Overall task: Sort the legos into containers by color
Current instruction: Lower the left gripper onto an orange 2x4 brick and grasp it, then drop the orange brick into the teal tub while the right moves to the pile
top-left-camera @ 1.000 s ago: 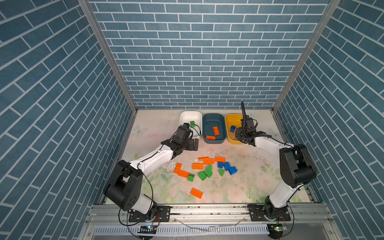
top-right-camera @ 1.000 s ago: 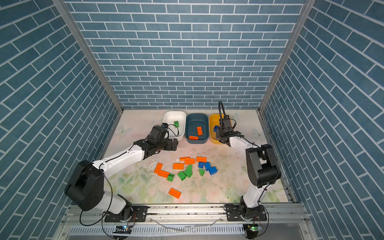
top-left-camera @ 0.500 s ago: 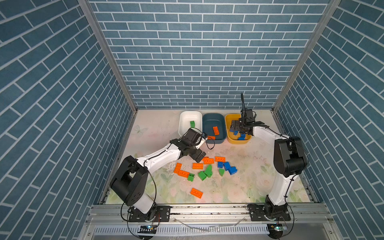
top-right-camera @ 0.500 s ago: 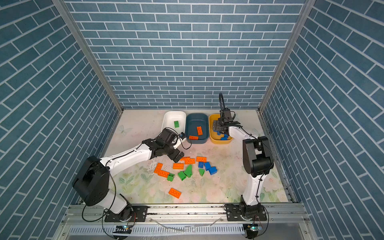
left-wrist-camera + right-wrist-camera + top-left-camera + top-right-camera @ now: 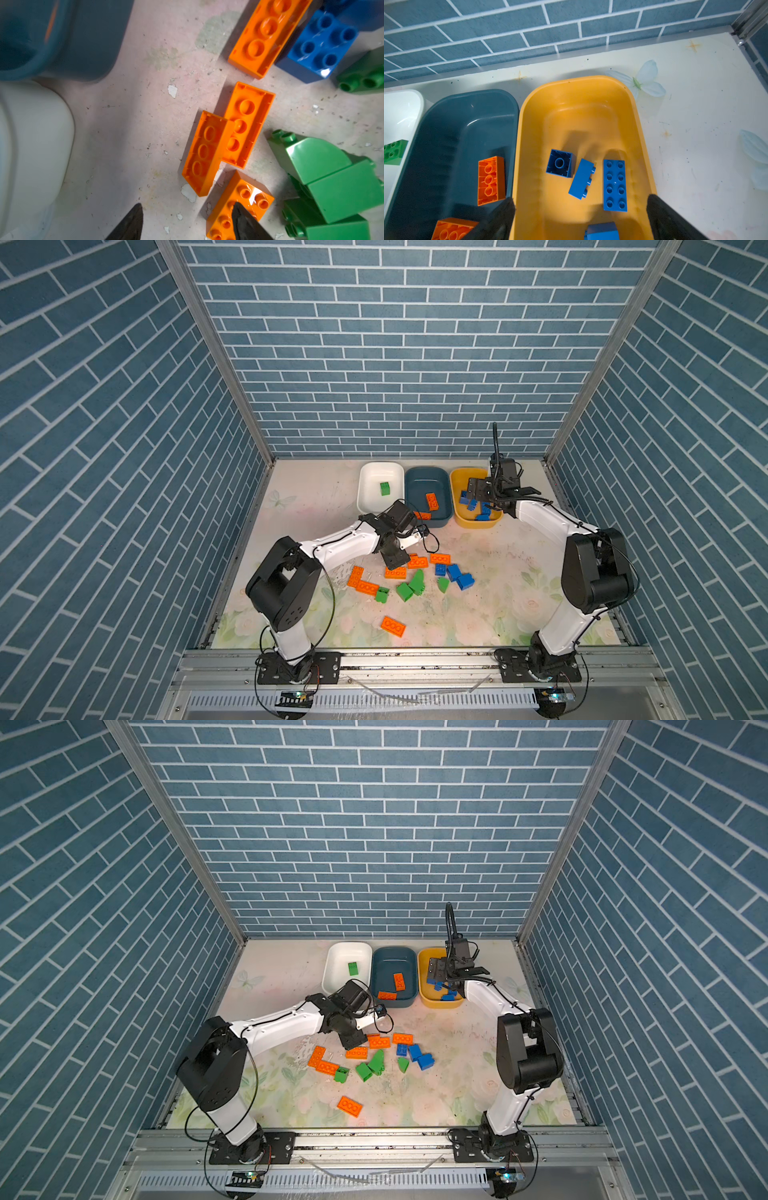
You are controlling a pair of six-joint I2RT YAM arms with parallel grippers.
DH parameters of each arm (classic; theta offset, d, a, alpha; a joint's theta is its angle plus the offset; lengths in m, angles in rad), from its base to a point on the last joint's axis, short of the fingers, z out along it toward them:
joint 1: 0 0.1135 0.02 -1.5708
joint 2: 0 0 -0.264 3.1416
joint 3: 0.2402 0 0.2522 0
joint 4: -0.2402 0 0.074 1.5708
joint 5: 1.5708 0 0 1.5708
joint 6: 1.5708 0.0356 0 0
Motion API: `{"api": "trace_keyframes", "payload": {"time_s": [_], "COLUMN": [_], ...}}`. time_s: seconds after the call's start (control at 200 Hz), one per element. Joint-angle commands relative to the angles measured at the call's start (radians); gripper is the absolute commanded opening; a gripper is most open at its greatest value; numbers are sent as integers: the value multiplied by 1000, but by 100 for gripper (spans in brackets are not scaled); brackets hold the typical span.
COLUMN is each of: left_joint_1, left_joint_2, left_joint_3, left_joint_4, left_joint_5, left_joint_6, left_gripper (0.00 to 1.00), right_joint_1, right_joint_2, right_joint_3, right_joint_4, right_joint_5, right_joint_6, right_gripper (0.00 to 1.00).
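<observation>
Three tubs: white tub [image 5: 375, 476] holds one green lego [image 5: 385, 488]; teal tub [image 5: 423, 483] beside it, two orange legos [image 5: 491, 179]; yellow tub [image 5: 581, 104] on its other side, four blue legos [image 5: 615, 185]. Studded loose pile [image 5: 415, 581] on desk [image 5: 498, 597] in front of teal tub. Left end effector [image 5: 187, 205] part-open, right end effector [image 5: 580, 197] wide open, both empty.

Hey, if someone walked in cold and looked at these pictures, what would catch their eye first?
The bright scatter of orange, green and blue legos at the middle of the table, with the left gripper open low over the orange ones. Next, the white tub, teal tub and yellow tub in a row by the back wall, the right gripper open above the yellow tub's blue bricks.
</observation>
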State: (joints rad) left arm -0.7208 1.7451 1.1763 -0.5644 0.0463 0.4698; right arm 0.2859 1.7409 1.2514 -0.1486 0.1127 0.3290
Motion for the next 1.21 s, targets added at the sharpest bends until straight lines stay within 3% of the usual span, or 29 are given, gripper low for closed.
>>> {"api": "trace_keyframes", "payload": {"time_s": [0.0,0.105,0.375,0.56,0.63,0.84,1.06,1.2], "left_joint_1": [-10,-15,-23,-24,-23,-21,15,55], "left_joint_2": [27,66,109,136,140,140,73,1], "left_joint_3": [34,55,40,34,29,37,18,12], "left_joint_4": [-52,-49,21,42,54,48,116,200], "left_joint_5": [0,3,-6,-2,-2,9,72,112], "left_joint_6": [50,65,74,75,73,62,-6,-92], "left_gripper": [69,63,59,42,38,11,1,0], "right_joint_1": [2,2,3,3,4,3,4,4], "right_joint_2": [-43,-44,-65,-72,-80,-136,-191,-224], "right_joint_3": [-54,-70,-105,-118,-136,-216,-305,-341], "right_joint_4": [31,41,60,82,117,231,303,279], "right_joint_5": [12,20,20,5,-19,-108,-253,-372], "right_joint_6": [35,38,50,48,47,-8,-146,-232], "right_gripper": [99,99,99,99,99,99,99,99]}}
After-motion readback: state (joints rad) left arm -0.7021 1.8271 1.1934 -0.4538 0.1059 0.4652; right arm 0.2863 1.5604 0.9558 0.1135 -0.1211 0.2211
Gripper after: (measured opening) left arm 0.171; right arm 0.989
